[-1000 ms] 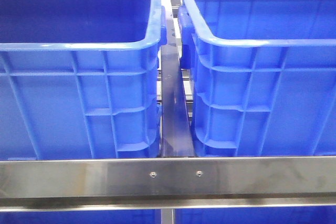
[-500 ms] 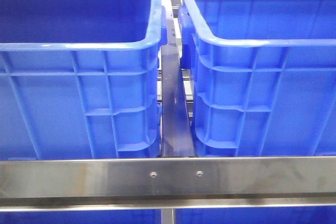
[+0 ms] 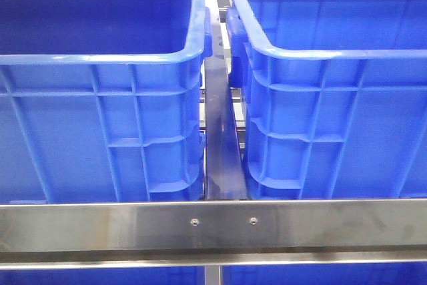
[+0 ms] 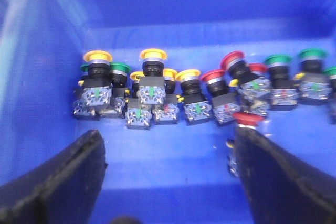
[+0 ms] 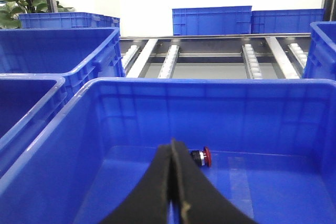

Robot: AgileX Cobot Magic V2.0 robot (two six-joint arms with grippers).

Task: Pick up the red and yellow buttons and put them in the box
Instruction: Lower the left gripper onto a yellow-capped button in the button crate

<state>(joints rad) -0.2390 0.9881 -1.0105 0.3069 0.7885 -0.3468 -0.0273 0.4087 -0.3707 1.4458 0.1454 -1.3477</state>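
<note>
Black rubber pads frame my left wrist view: the left gripper (image 4: 167, 174) hangs spread wide inside the supply bin (image 4: 47, 77), grasping nothing, one finger (image 4: 63, 179) to each side of bare blue floor. I take the lone red button (image 4: 247, 119) as my landmark; it lies on its side touching the inner edge of the other finger (image 4: 283, 182). Beyond it the rest stand in a loose row against the far wall: more red buttons (image 4: 232, 61) just behind it, the yellow buttons (image 4: 153, 54) further along the row, and green buttons (image 4: 277, 60) at both ends, which I must leave alone.

The right gripper (image 5: 176, 174) has its pads pressed flat together with nothing between them. It hovers over the receiving box (image 5: 63, 129), where a single delivered red button (image 5: 202, 157) rests on the floor near the far wall.

From the front I see only two crate walls (image 3: 100, 118) and the steel rail (image 3: 213, 225), identical across the last second, so neither arm shows there and I cannot confirm any motion. My reading: one piece is in, many remain, and the left arm is poised to pick. The landmark button sits beside a pad rather than between them, so I would shift sideways before closing.
</note>
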